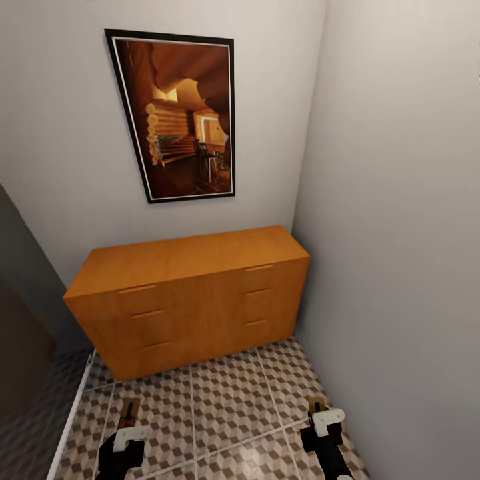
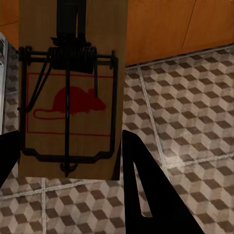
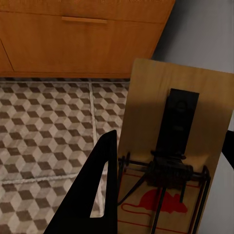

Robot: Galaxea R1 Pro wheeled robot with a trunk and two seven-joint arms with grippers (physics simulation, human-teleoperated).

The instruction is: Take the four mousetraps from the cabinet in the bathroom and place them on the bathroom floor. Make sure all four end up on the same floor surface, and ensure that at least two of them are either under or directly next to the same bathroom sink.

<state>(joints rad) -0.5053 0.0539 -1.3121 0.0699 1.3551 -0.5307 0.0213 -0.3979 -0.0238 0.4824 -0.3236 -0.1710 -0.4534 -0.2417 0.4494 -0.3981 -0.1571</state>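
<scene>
**A:** You have one mousetrap in each claw. In the head view the left claw (image 1: 127, 437) is at the lower left of the frame, closed on the left mousetrap (image 1: 129, 413), and the right claw (image 1: 325, 421) at the lower right is closed on the right mousetrap (image 1: 316, 404). Both hang over the bathroom floor (image 1: 220, 407), in front of the cabinet (image 1: 193, 300), whose drawers all look shut.

**B:** What can go wrong from here?

**A:** First, the grip. In the left wrist view the board (image 2: 73, 87) stands up between the dark fingers (image 2: 146, 195), and they seem to hold only its lower edge. In the right wrist view the other board (image 3: 170, 146) sits deeper, held around its middle. I judge that a quick swing of the arm could make a trap turn or slip out.

**B:** If it falls, it is on the floor anyway.

**A:** Yes, but maybe in the wrong place. No sink is visible here, and at least two traps must lie under it or directly next to it. If you release them here, you must probably pick them up again, and such a flat thing is hard to grip from tiles.

**B:** Anything else?

**A:** The right wall (image 1: 400, 267) is near your right arm. If you turn the base carelessly, I think the arm could hit it and lose the trap.
</scene>
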